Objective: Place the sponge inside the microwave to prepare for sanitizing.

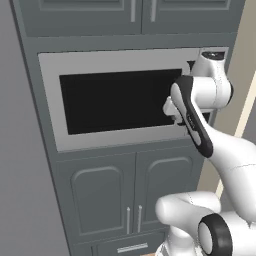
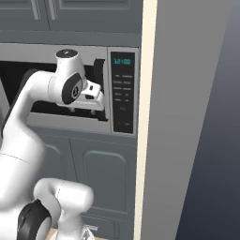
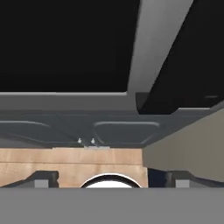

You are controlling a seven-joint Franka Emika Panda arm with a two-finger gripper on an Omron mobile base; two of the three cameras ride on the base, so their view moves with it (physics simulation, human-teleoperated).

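Note:
The microwave (image 1: 50,100) is built into the grey cabinet wall, and its black glass door (image 1: 115,100) looks shut. Its black keypad with teal digits (image 2: 123,89) sits right of the curved black handle (image 2: 99,70). My arm reaches up to the door's right end, with the hand (image 2: 90,96) just left of the handle's lower half. In the hand view my gripper (image 3: 111,179) is open; its fingertips (image 3: 41,177) stand wide apart with nothing between them, and black glass (image 3: 65,43) lies above. The sponge is out of view.
Two grey cabinet doors (image 1: 100,195) sit below the microwave, with upper cabinets (image 1: 85,15) above it. A tall pale panel (image 2: 187,117) stands close on the right of the keypad. Wood flooring (image 3: 65,162) shows below the hand.

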